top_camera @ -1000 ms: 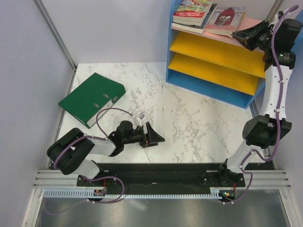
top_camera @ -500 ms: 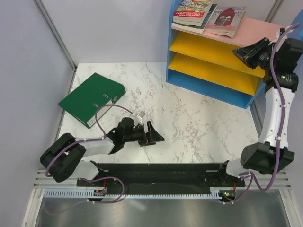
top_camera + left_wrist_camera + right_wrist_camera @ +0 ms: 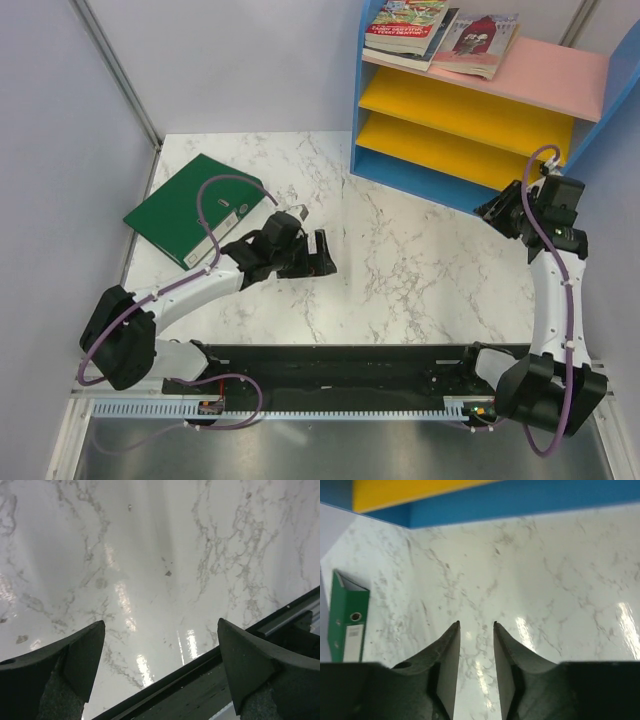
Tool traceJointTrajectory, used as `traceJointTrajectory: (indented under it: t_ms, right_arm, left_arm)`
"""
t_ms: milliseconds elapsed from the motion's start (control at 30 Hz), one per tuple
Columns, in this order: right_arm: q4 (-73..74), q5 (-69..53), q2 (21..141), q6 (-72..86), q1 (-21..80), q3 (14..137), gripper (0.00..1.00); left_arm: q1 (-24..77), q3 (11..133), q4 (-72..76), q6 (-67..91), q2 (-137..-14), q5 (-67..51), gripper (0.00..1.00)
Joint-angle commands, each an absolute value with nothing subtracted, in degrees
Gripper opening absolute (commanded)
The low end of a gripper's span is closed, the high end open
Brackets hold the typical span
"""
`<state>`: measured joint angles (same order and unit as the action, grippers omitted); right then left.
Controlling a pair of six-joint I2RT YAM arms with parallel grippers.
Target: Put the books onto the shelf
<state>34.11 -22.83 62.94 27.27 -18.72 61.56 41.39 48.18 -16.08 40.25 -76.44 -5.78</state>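
Two-arm station seen from above, with both wrist views.

Far left: a green binder [image 3: 195, 208] lies flat on the marble table [image 3: 400, 280], near the left wall. The right wrist view catches the same binder [image 3: 347, 617] at its left edge.

Left of centre: the left arm reaches out low across the table, its cable looping over the binder's near corner. The left gripper [image 3: 321, 255] sits just right of the binder and points right. In its wrist view the left gripper [image 3: 160, 627] has its fingers [image 3: 82, 655] spread as wide as they go. Only bare table [image 3: 150, 545] and the black base rail [image 3: 200, 680] show between them, and nothing is held.

Centre: open marble.

Right of centre, at the back: the shelf [image 3: 560, 75] stands slanted, with blue sides, a pink top board and two yellow boards. The books [image 3: 408, 28] lie flat at the left end of the pink board. A red one tops a small pile, and a pink-red one [image 3: 480, 40] lies just to its right. Both yellow boards are bare.

Far right: the right gripper [image 3: 497, 210] hangs beside the shelf's near right corner, pointing left and down. In its wrist view the right gripper [image 3: 476, 625] has its fingers [image 3: 447, 650] parted by a narrow slot, with nothing between them. Table [image 3: 545, 580] lies below, and the shelf's blue base [image 3: 520, 500] runs along the top.
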Motion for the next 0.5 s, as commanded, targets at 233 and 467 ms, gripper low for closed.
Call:
traceJointTrajectory:
  t_ms: [233, 467]
  right_arm:
    - [34.72, -11.87, 62.93, 19.07, -17.93, 48.43, 0.71]
    - [34.37, -9.85, 65.39, 19.25, -17.84, 48.87, 0.98]
  left_arm:
    - [39.29, 51.85, -28.12, 34.19, -76.46, 2.20, 1.00]
    - [36.30, 53.88, -31.20, 32.43, -77.61, 3.08, 1.00]
